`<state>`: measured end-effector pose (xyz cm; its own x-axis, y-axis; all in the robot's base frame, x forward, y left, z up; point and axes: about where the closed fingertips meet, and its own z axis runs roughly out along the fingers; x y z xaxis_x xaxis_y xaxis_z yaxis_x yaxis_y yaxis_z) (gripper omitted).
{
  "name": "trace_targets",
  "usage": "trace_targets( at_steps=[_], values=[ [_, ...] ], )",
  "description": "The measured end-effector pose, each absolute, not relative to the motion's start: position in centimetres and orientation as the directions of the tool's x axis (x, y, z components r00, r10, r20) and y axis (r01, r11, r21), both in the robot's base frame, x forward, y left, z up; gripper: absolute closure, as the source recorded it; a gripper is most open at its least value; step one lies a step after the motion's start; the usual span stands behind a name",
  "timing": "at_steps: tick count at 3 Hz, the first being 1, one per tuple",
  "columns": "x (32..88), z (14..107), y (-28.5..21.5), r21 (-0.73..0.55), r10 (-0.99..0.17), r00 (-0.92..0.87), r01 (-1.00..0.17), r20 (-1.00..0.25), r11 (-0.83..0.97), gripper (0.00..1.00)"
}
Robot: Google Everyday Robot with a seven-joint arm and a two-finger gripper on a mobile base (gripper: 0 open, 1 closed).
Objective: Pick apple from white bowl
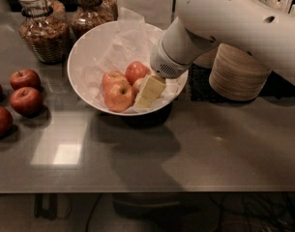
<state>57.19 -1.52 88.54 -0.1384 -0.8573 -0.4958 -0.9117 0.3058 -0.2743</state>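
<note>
The white bowl [84, 57], wide, glossy and lined with crinkled white paper, stands on the grey table at upper centre. The apple [118, 95], pale yellow-green with a red-orange blush, lies at the bowl's front. A similar apple [110, 76] sits just behind it and a redder apple [136, 70] to their right. My gripper [148, 93], pale yellow at its tip, reaches down into the bowl from the upper right, right beside the apple on its right side. It hides part of a pale fruit behind it. The big white arm [234, 23] covers the bowl's right rim.
Several dark red apples [25, 100] lie loose on the table at the left. Two glass jars [43, 30] stand behind the bowl at the upper left. A stack of beige disposable bowls [236, 74] stands at the right, under the arm.
</note>
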Motion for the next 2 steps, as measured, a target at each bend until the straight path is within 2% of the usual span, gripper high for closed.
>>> trace_targets(
  at_steps=[2],
  values=[
    [57.3,90.8,-0.8,-0.226,-0.834,-0.115,-0.934,-0.54,0.275,0.0]
  ],
)
